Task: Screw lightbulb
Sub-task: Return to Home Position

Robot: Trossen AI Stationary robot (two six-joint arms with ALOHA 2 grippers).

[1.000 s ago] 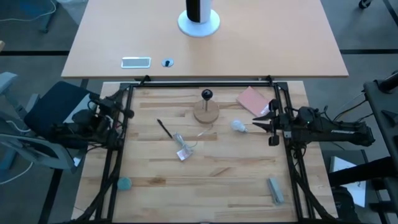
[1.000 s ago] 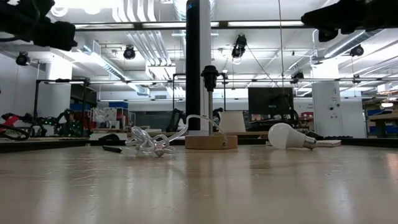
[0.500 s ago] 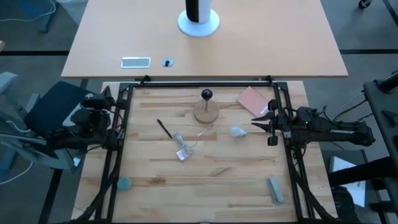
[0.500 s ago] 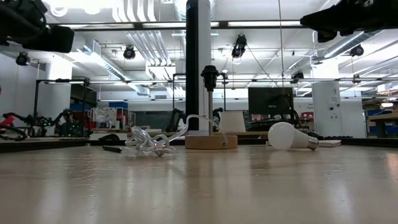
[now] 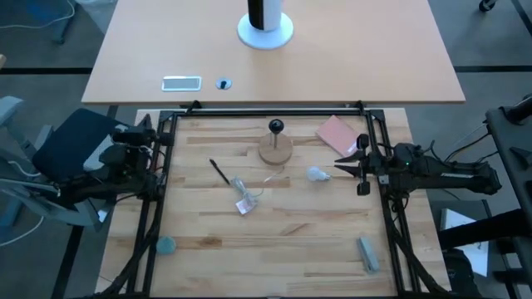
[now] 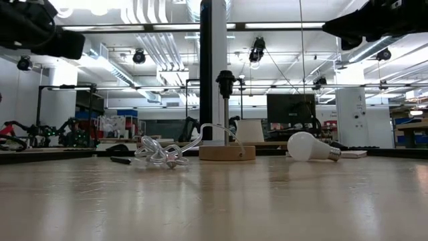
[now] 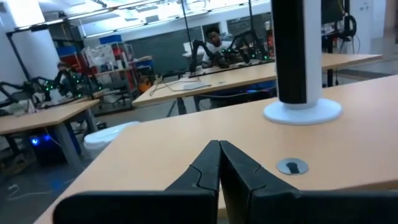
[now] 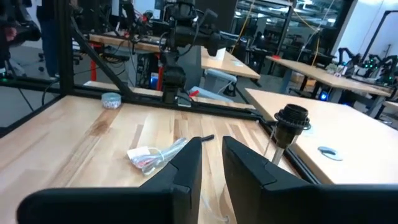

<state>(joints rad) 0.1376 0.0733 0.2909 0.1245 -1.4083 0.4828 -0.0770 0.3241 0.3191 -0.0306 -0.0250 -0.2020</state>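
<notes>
The white lightbulb [image 5: 315, 174] [image 6: 304, 146] lies on its side on the wooden table, its silvery screw base toward the table's right. The black socket [image 5: 276, 126] [image 6: 225, 82] [image 8: 292, 121] stands on a round wooden base [image 5: 275, 150] toward the far middle. My right gripper [image 5: 342, 169] [image 8: 211, 163] hovers level just right of the bulb, above the table, slightly open with nothing between its fingers. My left gripper [image 5: 152, 134] [image 7: 219, 163] is shut at the table's left edge, raised and pointing toward the far side.
A clear coiled cable [image 5: 248, 191] with a small packet [image 5: 243, 206] and a black pen [image 5: 219, 172] lie left of the socket base. A pink pad [image 5: 337, 133] sits far right, a teal object [image 5: 166, 245] near left, a grey object [image 5: 368, 253] near right. A black frame [image 5: 266, 110] rims the table.
My left gripper has turned a little at the table's left rim and stays shut. The lightbulb has rolled a little toward the table's left and near side. My right gripper has kept its place.
</notes>
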